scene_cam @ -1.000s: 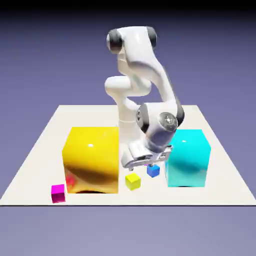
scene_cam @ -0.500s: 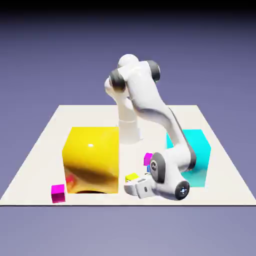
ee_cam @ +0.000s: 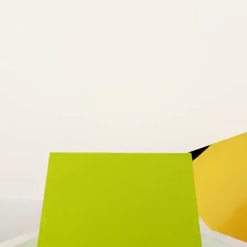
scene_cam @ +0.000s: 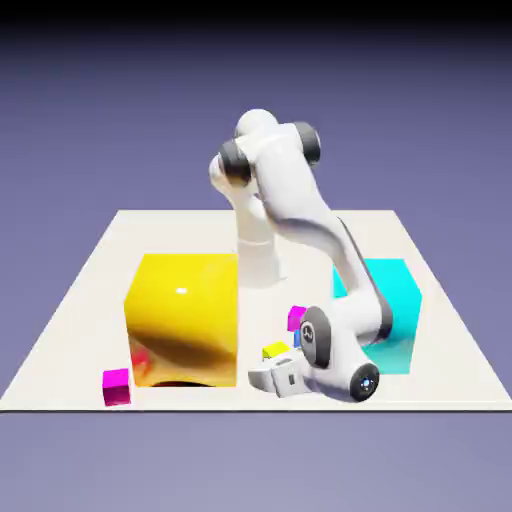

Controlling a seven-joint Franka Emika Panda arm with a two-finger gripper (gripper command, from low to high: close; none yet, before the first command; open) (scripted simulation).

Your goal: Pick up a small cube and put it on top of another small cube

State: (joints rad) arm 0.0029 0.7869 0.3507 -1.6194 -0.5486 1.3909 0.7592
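Desk [scene_cam: 90, 290]: pale, square, carries everything. Arm [scene_cam: 300, 215]: white, folded low over the desk's near edge, wrist down by the front.

Big glossy yellow block [scene_cam: 183, 318] sits on the exterior view's left; big cyan block [scene_cam: 392, 300] on the exterior view's right, partly hidden behind the arm's lower links.

End effector [scene_cam: 272, 375] low at the desk, between the two big blocks, just off the yellow block's near corner. It's clamped on the small yellow cube [scene_cam: 276, 351]; hand view shows that cube [ee_cam: 119, 200] filling the lower frame, large, hiding the fingertips, w/ the big block's corner at the right edge. Whether the cube rests on the desk or is clear of it: can't tell.

Small magenta cube [scene_cam: 116, 385] near the front left corner, beside the yellow block. Another small magenta cube [scene_cam: 295, 318] peeks from behind the wrist. Sliver of a blue cube [scene_cam: 296, 339] just beside the yellow one, mostly hidden.
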